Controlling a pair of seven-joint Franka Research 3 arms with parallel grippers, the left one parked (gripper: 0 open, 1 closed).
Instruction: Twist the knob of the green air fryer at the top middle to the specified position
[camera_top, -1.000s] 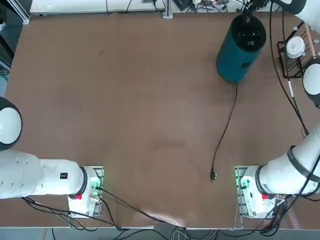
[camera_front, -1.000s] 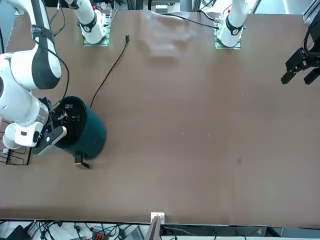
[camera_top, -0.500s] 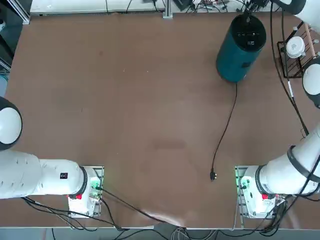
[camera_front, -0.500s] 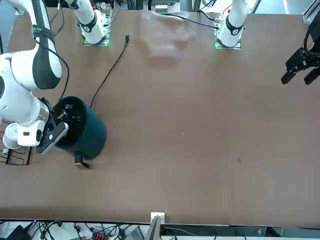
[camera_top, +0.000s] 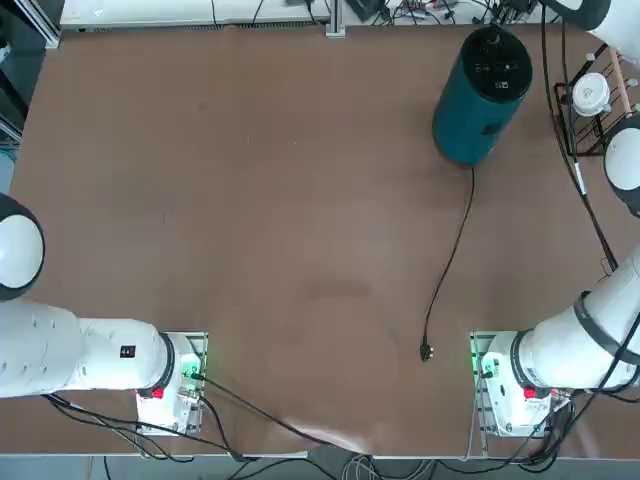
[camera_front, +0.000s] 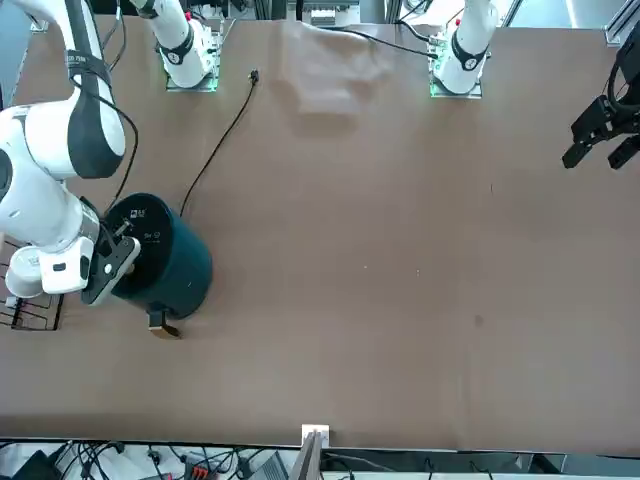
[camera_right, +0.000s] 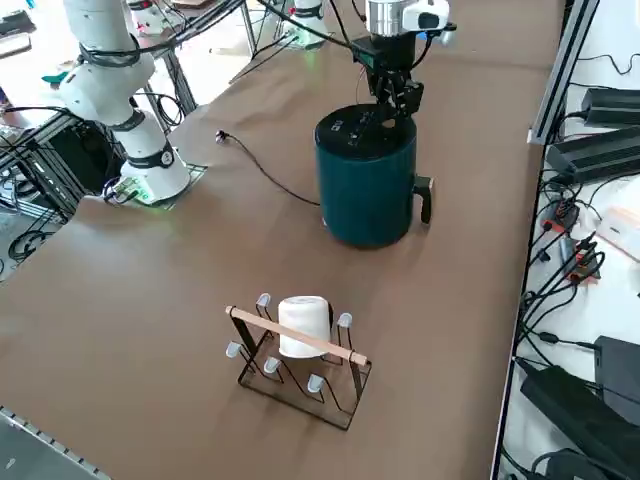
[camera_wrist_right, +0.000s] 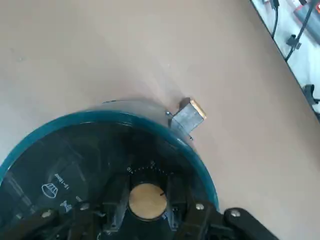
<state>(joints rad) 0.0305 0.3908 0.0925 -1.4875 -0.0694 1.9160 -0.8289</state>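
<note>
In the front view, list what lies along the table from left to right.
Rack → right hand, closed on the knob → green air fryer → its cord's plug → parked left hand.

i see an even, bright light over the table (camera_top: 300, 200) in all views, with no hard shadows. a pale glare patch lies on the table near the arm bases in the front view. in the wrist view the rim of the green air fryer (camera_wrist_right: 115, 150) looks smeared by blur, and the knob (camera_wrist_right: 147, 199) is quite clear. the floor beside the table looks overexposed in the side view.
</note>
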